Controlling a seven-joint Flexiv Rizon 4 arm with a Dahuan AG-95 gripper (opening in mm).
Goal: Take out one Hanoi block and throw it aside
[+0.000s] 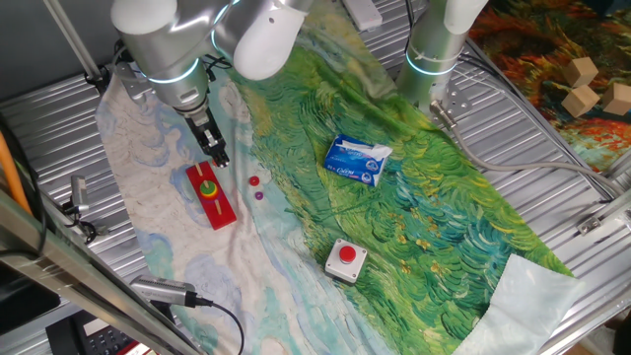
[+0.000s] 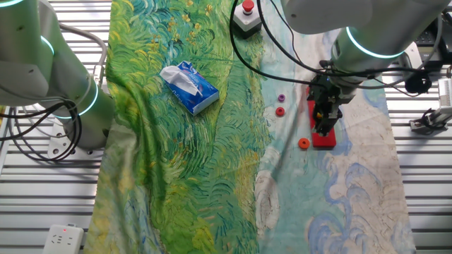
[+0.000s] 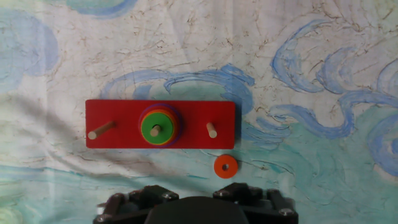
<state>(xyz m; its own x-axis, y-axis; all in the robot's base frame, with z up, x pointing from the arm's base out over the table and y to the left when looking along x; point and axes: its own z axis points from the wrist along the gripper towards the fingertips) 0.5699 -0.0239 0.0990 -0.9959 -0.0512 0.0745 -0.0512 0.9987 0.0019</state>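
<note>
The Hanoi block (image 3: 225,166) is a tiny orange-red disc. It lies flat on the cloth just beside the red base (image 3: 118,115), near its end peg, and it also shows in the other fixed view (image 2: 304,143). The base has three pegs. The middle peg carries a stack of discs (image 3: 160,126) with green on top. My gripper (image 3: 199,198) hovers above the base's edge with its jaws apart and nothing between them. It also shows in the fixed views (image 1: 218,158) (image 2: 325,127), where it hides part of the base (image 1: 219,209).
A small red disc (image 1: 253,180) and a tiny purple disc (image 1: 259,194) lie on the cloth next to the base. A blue tissue pack (image 1: 357,160) lies mid-cloth. A red button box (image 1: 346,258) stands near the front. Wooden blocks (image 1: 582,84) sit far right.
</note>
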